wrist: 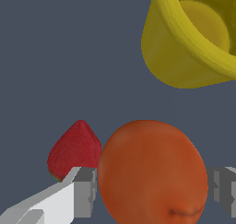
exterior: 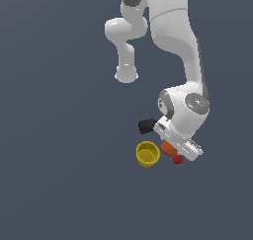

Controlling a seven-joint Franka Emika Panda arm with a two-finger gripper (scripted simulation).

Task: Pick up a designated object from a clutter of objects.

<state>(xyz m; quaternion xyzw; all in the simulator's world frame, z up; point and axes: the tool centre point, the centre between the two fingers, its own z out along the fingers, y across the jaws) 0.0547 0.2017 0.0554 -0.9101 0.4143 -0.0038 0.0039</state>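
The round orange fruit [wrist: 152, 172] lies on the floor between my gripper's [wrist: 154, 193] two fingers. One grey pad [wrist: 85, 191] stands right against one side of the fruit, and the other pad [wrist: 223, 191] stands a sliver off the opposite side. The jaws are open around the fruit. In the exterior view the hand [exterior: 180, 144] covers only part of the fruit [exterior: 166, 147]. The small red strawberry [wrist: 76, 149] lies just beside the fruit and also shows in the exterior view [exterior: 177, 159]. The yellow cup [wrist: 189, 43] stands upright a little apart.
The yellow cup [exterior: 147, 153] sits at the exterior view's left of the hand. A black piece [exterior: 147, 126], the end of the spatula, pokes out from behind the wrist. The floor is plain dark grey.
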